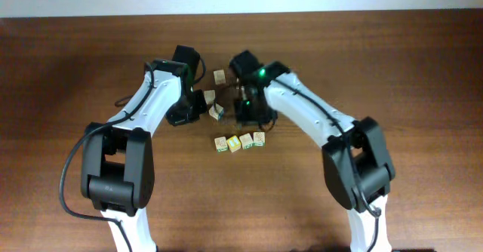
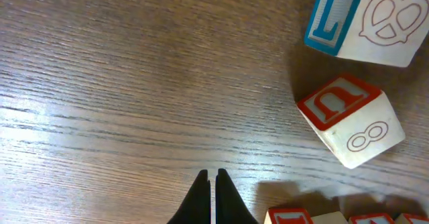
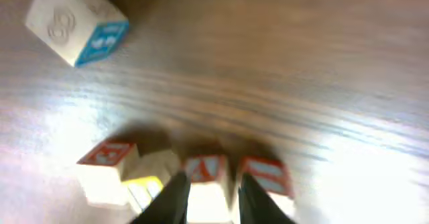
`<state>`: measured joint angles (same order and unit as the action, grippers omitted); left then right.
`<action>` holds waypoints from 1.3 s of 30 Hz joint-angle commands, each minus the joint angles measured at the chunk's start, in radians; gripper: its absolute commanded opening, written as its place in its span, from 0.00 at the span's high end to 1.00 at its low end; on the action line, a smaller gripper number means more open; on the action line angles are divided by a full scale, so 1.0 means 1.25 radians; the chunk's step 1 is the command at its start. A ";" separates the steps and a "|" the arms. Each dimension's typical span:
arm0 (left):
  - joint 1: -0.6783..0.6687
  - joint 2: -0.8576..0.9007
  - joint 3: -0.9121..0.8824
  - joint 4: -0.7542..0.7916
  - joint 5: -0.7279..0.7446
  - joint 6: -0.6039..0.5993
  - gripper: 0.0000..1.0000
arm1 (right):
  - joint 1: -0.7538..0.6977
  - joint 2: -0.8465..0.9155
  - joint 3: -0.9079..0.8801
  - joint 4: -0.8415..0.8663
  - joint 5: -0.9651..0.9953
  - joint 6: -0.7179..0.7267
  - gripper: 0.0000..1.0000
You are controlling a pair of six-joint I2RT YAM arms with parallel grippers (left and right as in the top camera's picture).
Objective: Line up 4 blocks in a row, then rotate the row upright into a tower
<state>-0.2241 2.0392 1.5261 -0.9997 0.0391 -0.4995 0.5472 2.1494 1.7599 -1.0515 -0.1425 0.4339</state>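
Near the blue L block (image 2: 333,17), left fingers (image 2: 200,202) closed; right fingers (image 3: 171,200) parted near the row.

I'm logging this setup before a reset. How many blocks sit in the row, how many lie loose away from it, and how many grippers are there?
Blocks in the row: 4
Loose blocks: 3
Grippers: 2, the left gripper and the right gripper
Total: 9
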 commanded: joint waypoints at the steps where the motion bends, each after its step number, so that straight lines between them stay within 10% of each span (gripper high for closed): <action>1: 0.003 0.005 0.009 -0.006 -0.010 -0.013 0.96 | -0.065 -0.004 0.030 -0.103 0.004 0.007 0.74; 19: 0.003 0.005 0.009 -0.033 -0.008 -0.012 0.96 | -0.020 -0.003 -0.141 0.026 -0.066 -0.009 0.80; 26: 0.045 0.005 0.086 -0.113 -0.007 0.163 1.00 | -0.073 -0.005 -0.073 -0.034 -0.068 -0.048 0.78; 32: 0.057 -0.022 0.279 -0.284 0.114 0.298 1.00 | -0.224 -0.182 0.010 -0.124 -0.218 -0.201 0.82; 39: 0.057 -0.254 0.088 -0.172 0.184 0.282 1.00 | -0.279 -0.342 -0.058 -0.164 -0.240 -0.281 0.87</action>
<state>-0.1555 1.8511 1.7683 -1.3006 0.1852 -0.1448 0.1978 1.7554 1.7515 -1.2785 -0.4217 0.1146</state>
